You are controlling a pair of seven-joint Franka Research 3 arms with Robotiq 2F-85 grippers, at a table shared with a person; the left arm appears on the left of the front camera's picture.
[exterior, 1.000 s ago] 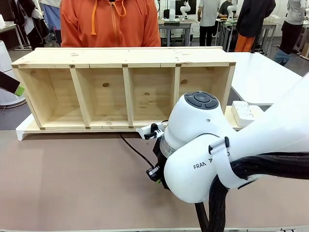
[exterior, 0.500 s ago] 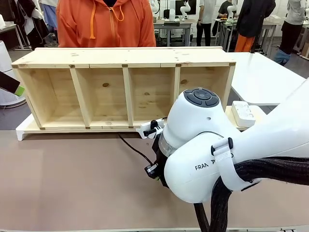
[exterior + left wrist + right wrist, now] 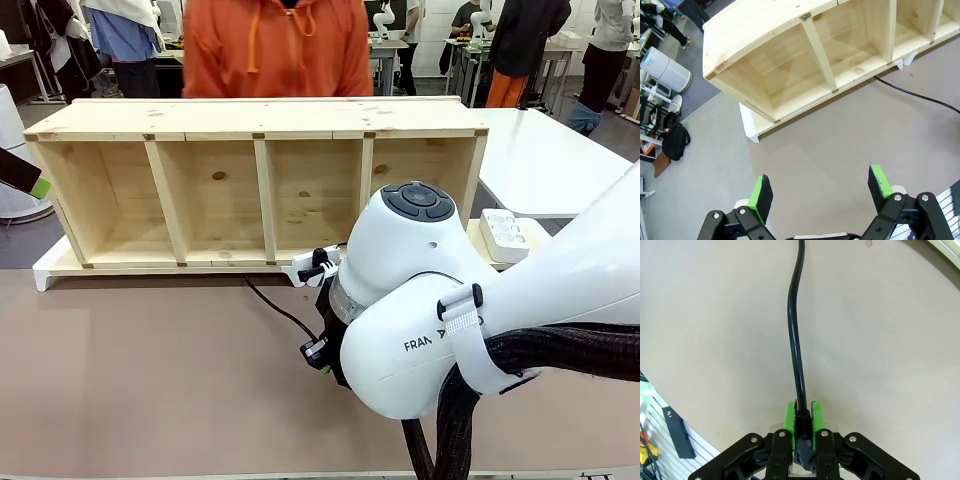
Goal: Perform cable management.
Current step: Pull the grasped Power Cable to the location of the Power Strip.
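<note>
Clamping the cable (image 3: 792, 325), right end effector (image 3: 801, 409); left end effector (image 3: 820, 184) spread.

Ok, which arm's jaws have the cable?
The right arm's jaws, clamped on the black cable; the left arm's jaws stand wide open, gripping nothing.

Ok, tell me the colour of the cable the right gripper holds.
Black; the cable shows best in the right wrist view.
</note>
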